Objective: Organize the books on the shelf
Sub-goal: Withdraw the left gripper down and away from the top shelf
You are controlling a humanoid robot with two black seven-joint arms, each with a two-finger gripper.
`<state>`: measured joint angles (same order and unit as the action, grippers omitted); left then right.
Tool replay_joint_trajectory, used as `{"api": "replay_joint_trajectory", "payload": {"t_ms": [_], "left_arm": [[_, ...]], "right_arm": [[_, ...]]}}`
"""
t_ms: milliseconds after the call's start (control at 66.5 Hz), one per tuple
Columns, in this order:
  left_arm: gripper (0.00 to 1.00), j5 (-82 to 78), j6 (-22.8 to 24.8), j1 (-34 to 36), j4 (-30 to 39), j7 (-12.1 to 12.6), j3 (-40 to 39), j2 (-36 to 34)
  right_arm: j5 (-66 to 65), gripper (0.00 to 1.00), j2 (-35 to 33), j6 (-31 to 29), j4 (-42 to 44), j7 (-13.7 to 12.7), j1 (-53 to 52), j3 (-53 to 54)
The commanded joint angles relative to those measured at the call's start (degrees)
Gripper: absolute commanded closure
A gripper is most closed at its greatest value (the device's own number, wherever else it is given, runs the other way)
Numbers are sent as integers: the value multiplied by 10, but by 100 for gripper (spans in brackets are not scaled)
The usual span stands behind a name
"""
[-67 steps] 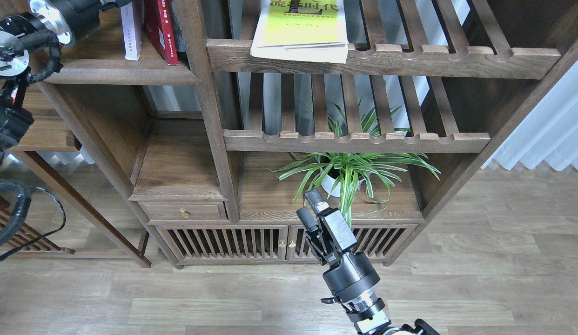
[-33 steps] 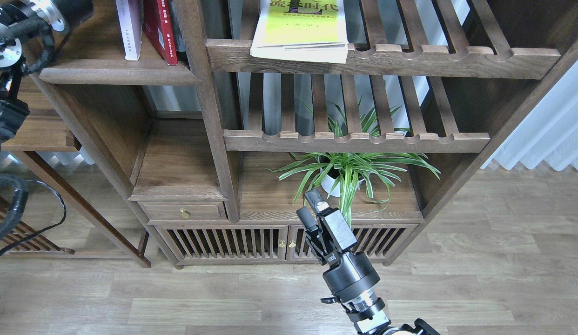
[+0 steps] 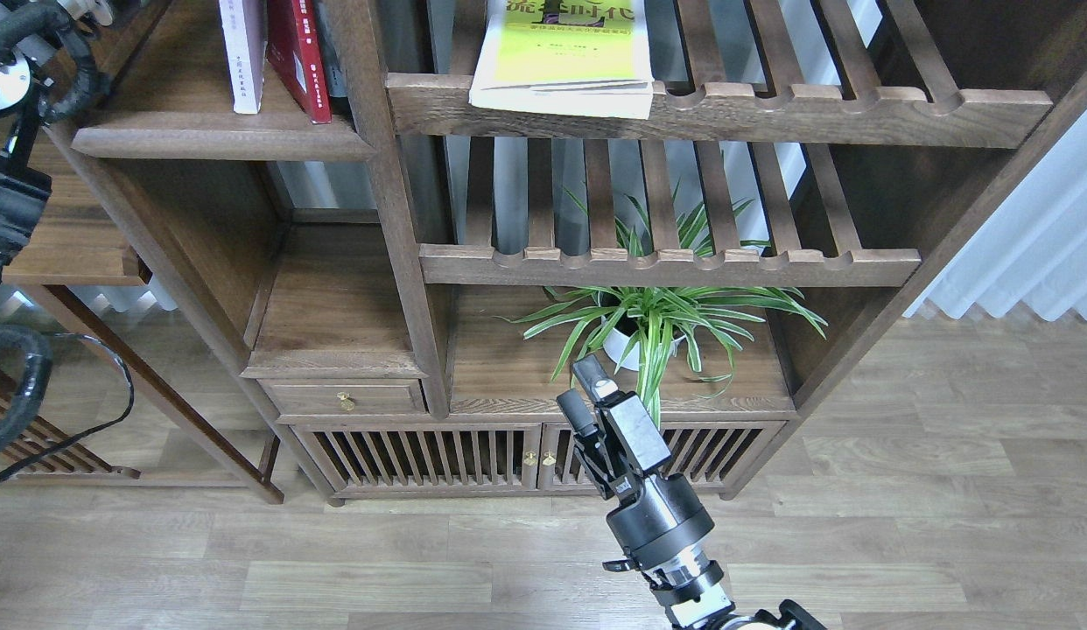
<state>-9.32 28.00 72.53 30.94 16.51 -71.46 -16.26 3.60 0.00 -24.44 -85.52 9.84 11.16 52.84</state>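
Observation:
A pale lavender-white book (image 3: pixel 245 57) and a red book (image 3: pixel 297 57) stand upright side by side on the solid dark-brown shelf (image 3: pixel 220 140) at the upper left. The red one leans slightly. A yellow-green book (image 3: pixel 561 57) lies flat on the upper slatted rack (image 3: pixel 815 109), its edge over the front rail. My right gripper (image 3: pixel 585 394) is low in the middle, in front of the cabinet, open and empty. Of my left arm (image 3: pixel 10 79) only links and cables show at the top left edge; its gripper is out of view.
A potted spider plant (image 3: pixel 653 324) stands on the cabinet top just behind my right gripper. A second slatted rack (image 3: pixel 666 262) is above it. A small drawer (image 3: pixel 344 398) and slatted doors (image 3: pixel 421 455) are below. White curtains (image 3: pixel 1034 262) hang at the right.
My left arm has pulled up and to the left, and its end has left the view. The books and my right arm have not moved.

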Motion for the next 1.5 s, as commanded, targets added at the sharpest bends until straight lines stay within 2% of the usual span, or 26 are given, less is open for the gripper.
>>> {"api": "replay_joint_trajectory", "payload": {"t_ms": [0, 210, 496, 812, 1218, 1488], "left_arm": [[11, 25, 0, 0, 13, -6, -3, -1], [12, 29, 0, -32, 54, -7, -57, -4], [11, 33, 0, -121, 139, -2, -144, 24], [12, 33, 0, -136, 158, -2, -161, 25], [12, 34, 0, -197, 195, -1, -162, 30], [12, 34, 0, -204, 217, 0, -163, 26]], "right_arm": [[0, 0, 0, 0, 0, 0, 0, 1], [0, 0, 0, 0, -1, 0, 0, 0], [0, 0, 0, 0, -1, 0, -1, 0], [0, 0, 0, 0, -2, 0, -1, 1], [0, 0, 0, 2, -4, 1, -1, 1], [0, 0, 0, 2, -4, 2, -1, 4]]}}
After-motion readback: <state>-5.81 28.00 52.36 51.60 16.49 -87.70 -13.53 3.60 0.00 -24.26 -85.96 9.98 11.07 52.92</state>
